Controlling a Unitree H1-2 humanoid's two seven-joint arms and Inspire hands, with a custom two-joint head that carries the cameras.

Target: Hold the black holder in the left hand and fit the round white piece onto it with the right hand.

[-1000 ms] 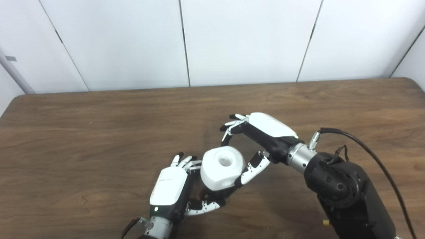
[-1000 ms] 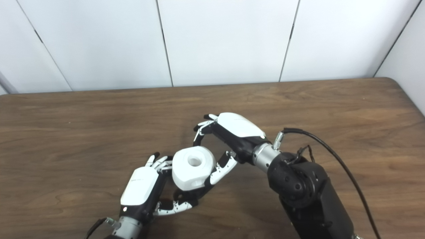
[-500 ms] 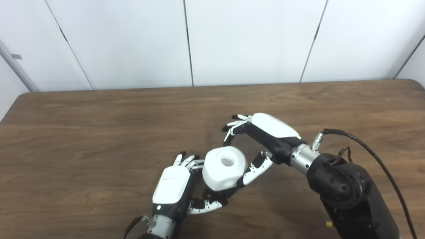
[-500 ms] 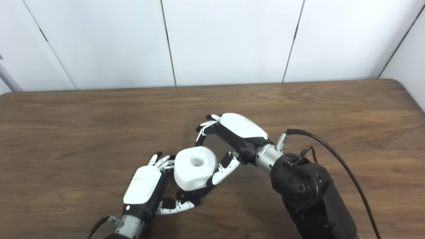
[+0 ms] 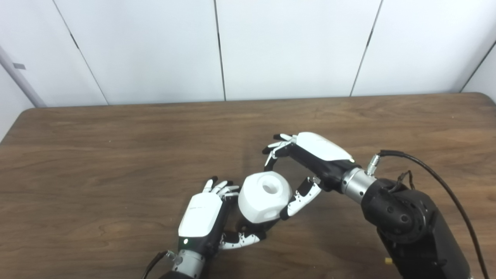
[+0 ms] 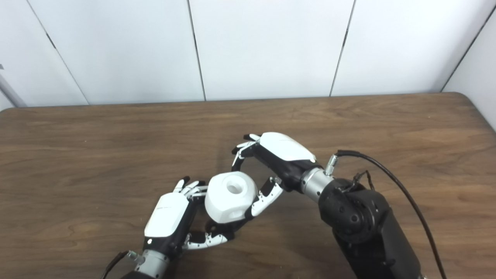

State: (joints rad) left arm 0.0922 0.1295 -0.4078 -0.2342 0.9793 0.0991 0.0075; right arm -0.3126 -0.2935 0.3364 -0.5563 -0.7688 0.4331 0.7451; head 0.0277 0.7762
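Note:
My left hand (image 5: 200,217) lies low at the table's near middle, palm turned right, shut on the black holder (image 5: 244,226). The holder is mostly hidden under the round white piece (image 5: 264,197). The white piece is a chunky faceted ring with a round hole on top, and it sits on the holder tilted a little to the right. My right hand (image 5: 314,154) reaches in from the right and spans the piece. Its fingers (image 5: 272,152) curl over the far top edge and its thumb (image 5: 299,198) presses the right side.
The brown wooden table (image 5: 116,155) fills the view, with white wall panels behind its far edge. A black cable (image 5: 434,178) loops off my right forearm. Nothing else lies on the table.
The camera shifted a little early on. Since then my right hand and the white piece have moved slightly right, and the piece has tipped more to the right. My left hand has stayed put.

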